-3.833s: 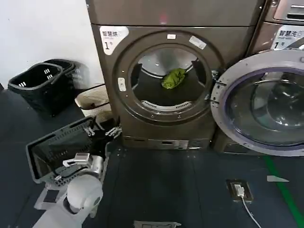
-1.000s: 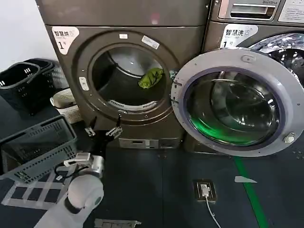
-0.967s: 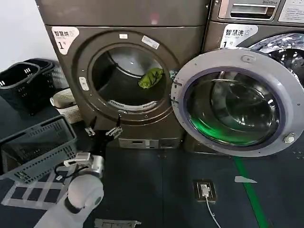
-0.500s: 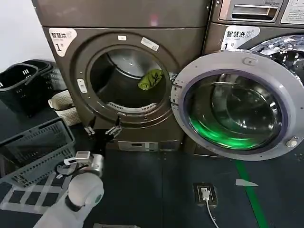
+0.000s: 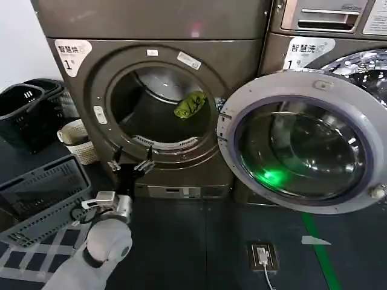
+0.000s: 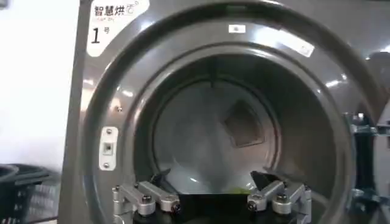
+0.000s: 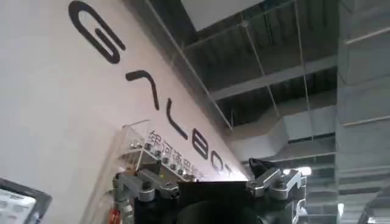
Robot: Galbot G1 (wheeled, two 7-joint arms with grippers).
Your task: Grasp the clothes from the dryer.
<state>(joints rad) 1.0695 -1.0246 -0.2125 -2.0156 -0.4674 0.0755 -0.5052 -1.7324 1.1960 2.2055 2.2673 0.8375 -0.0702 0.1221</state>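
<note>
Clothes (image 5: 190, 104), a small yellow-green fabric wad, are lying ungrasped inside the bronze-brown dryer (image 5: 84, 96) drum. Head view: left gripper (image 5: 129, 164) is hovering open below the porthole. Left wrist view: fingers (image 6: 146, 198) spread, facing the drum. Right wrist view: right gripper (image 7: 210, 185) pointing at a ceiling, open, empty. Reach and grasp remain.

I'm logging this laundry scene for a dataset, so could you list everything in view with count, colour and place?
dryer: one, bronze-brown, centre, marked "1"
dryer door: one, silver-rimmed glass, swung open to the right
clothes: one wad, yellow-green, inside the drum, right of middle
neighbouring machine: one, bronze-brown, right of the dryer
baskets: black, stacked at far left
grey basket: one, on the floor, lower left
pale basket: one, beside the dryer's left foot
floor socket: one, with a white cable
left tool: open, below the dryer's mouth
right tool: open, pointing towards the ceiling
</note>
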